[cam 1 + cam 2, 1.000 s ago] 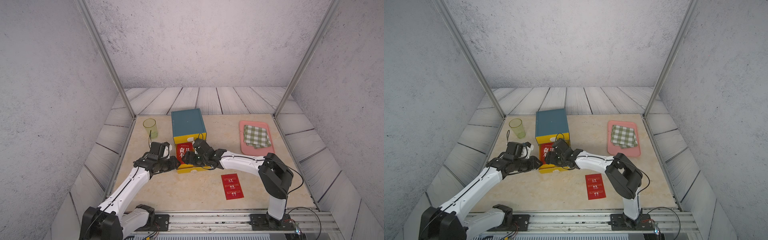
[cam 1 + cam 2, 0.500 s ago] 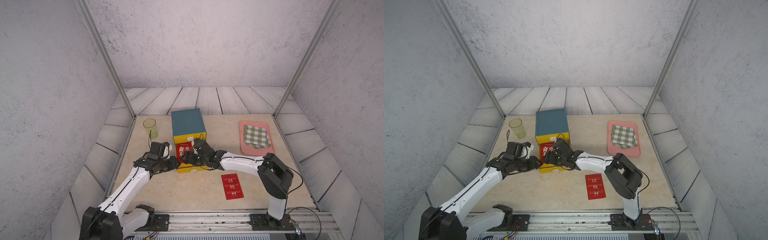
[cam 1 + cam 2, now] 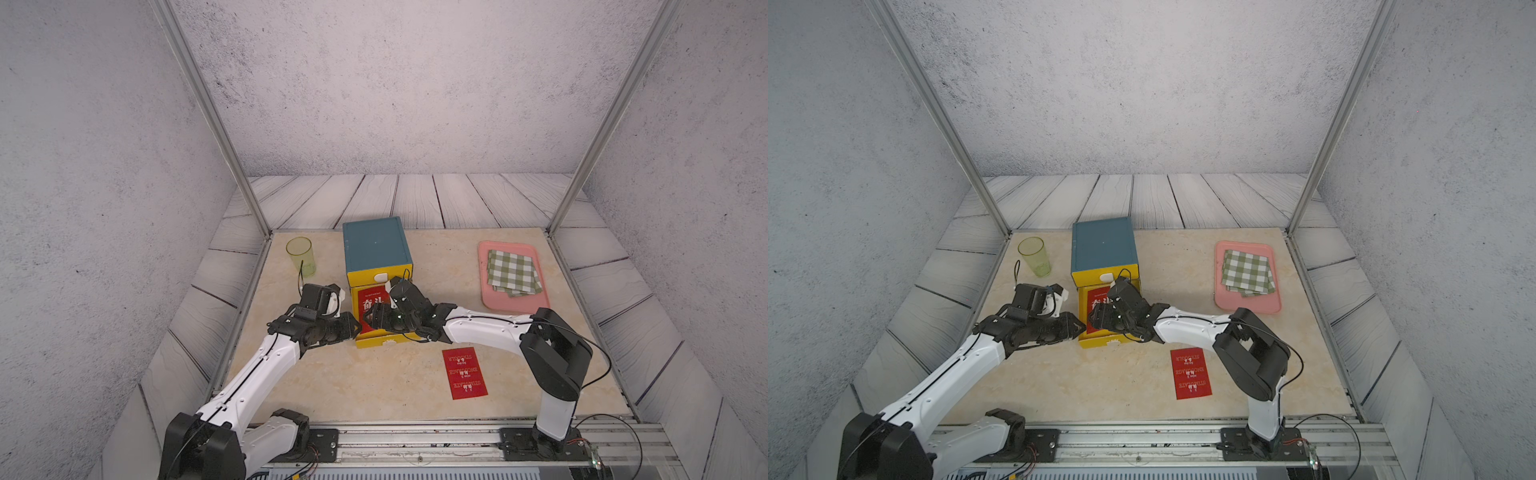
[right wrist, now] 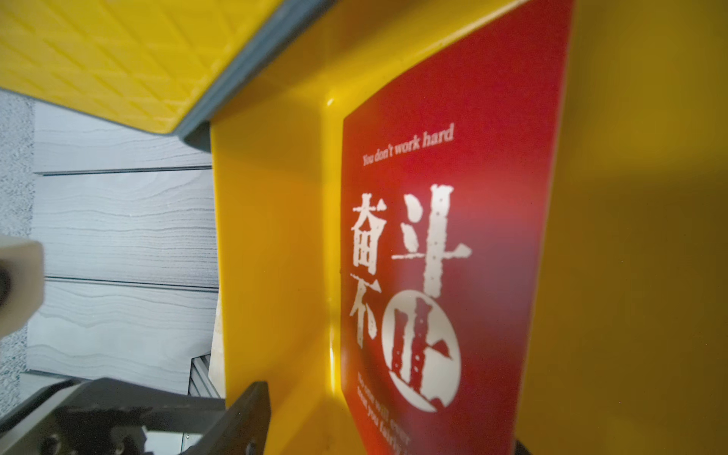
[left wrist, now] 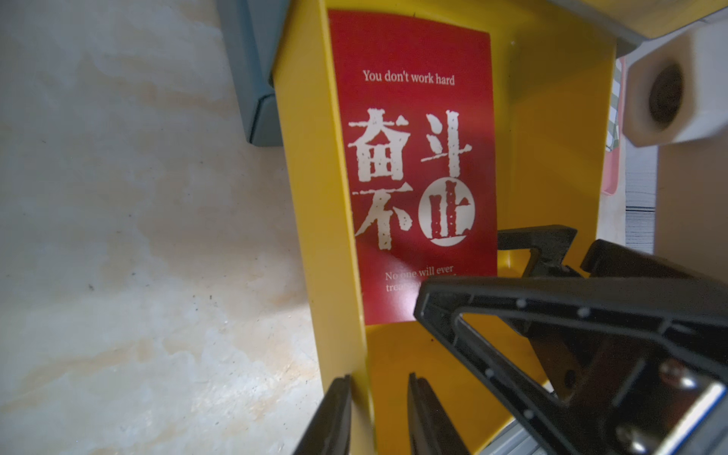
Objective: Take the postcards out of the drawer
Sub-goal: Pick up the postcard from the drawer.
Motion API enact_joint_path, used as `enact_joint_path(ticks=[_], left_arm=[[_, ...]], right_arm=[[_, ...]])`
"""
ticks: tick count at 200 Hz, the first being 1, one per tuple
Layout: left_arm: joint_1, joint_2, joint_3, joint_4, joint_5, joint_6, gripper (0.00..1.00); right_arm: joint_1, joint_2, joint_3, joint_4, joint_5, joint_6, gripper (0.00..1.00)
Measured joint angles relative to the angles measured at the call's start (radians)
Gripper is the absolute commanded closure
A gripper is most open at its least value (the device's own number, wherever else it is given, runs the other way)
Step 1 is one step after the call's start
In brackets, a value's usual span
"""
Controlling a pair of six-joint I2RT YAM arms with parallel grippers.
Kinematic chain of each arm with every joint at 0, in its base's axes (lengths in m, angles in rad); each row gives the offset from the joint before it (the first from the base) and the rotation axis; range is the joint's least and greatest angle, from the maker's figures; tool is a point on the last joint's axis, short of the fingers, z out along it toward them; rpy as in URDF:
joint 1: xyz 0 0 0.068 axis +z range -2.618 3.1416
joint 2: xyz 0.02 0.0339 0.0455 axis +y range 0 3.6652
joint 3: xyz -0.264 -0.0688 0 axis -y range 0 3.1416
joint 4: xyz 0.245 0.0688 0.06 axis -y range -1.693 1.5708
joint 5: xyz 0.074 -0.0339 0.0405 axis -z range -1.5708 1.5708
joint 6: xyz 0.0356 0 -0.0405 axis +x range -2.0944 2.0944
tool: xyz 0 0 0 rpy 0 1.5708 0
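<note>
White arms (image 3: 266, 365), black joints (image 3: 555, 359), black left pincer (image 3: 352, 328) and right pincer (image 3: 374, 319).

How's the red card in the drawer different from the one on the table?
The drawer card sits inside the yellow drawer; the table card lies flat on the table. The drawer card shows large white characters; the table card only rows of small lettering. Both are red rectangles.
</note>
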Motion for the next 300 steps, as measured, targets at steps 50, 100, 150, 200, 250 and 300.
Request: enact_joint_path(ticks=[50,100,150,200,250,300], left_arm=[[0.0,0.002,0.0,0.0,0.003,0.0,0.7],[0.0,0.002,0.0,-0.001,0.002,0.0,0.7],[0.0,0.002,0.0,0.0,0.002,0.0,0.7],[0.0,0.002,0.0,0.0,0.002,0.0,0.7],[0.0,0.002,0.0,0.0,0.002,0.0,0.7],[0.0,0.003,0.0,0.0,0.002,0.0,0.7]], right_arm=[[-0.001,-0.03,-0.047,0.011,0.053,0.009,0.41],[-0.002,-0.03,-0.089,0.097,0.053,0.027,0.43],[-0.011,-0.03,-0.146,0.209,0.048,0.058,0.52],[-0.013,-0.03,-0.167,0.262,0.047,0.072,0.62],[-0.015,-0.03,-0.168,0.29,0.048,0.071,0.7],[-0.019,-0.03,-0.174,0.309,0.048,0.082,0.81]])
